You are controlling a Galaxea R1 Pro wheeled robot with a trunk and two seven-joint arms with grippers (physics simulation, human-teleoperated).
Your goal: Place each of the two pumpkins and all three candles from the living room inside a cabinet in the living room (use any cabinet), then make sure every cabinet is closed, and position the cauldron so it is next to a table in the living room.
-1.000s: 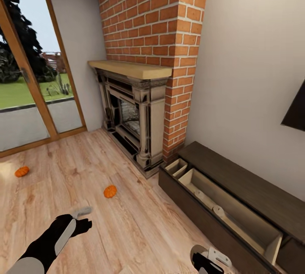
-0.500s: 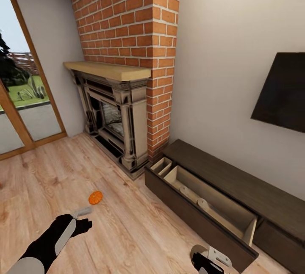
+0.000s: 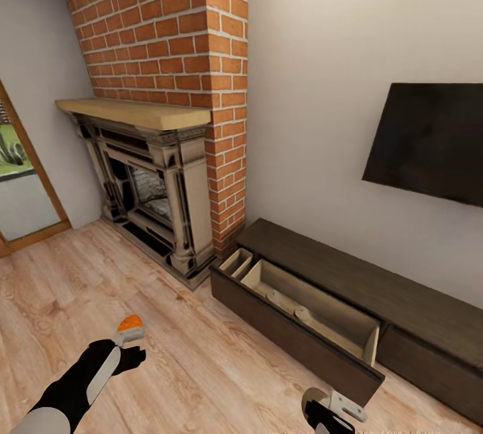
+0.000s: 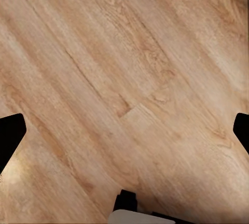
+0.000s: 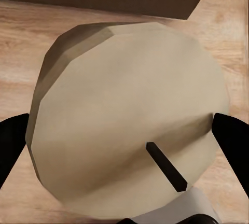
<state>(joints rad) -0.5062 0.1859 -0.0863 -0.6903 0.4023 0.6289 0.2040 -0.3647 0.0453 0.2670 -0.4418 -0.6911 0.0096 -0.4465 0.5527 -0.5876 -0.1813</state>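
Note:
One orange pumpkin [image 3: 129,321] lies on the wood floor, just beyond my left gripper [image 3: 133,347]. That gripper [image 4: 124,130] is open over bare boards. The dark-brown cabinet [image 3: 349,273] runs along the right wall with one wide drawer [image 3: 288,340] pulled out. Two pale candles [image 3: 275,298] [image 3: 302,314] lie inside the drawer. At the lower edge my right gripper [image 3: 329,412] holds a third candle [image 3: 314,396]. The right wrist view faces the wick end of this beige candle [image 5: 129,115], a black finger [image 5: 11,143] at either side. The cauldron and the table are out of view.
An ornate grey-black fireplace [image 3: 154,199] with a pale mantel stands under the brick chimney [image 3: 168,31], left of the cabinet. A black TV [image 3: 429,142] hangs on the wall above the cabinet. A glass door [image 3: 13,186] is at the far left.
The camera has turned to the right, so the whole picture slid left. The second pumpkin and most of the glass door left the picture. Both arms keep their pose.

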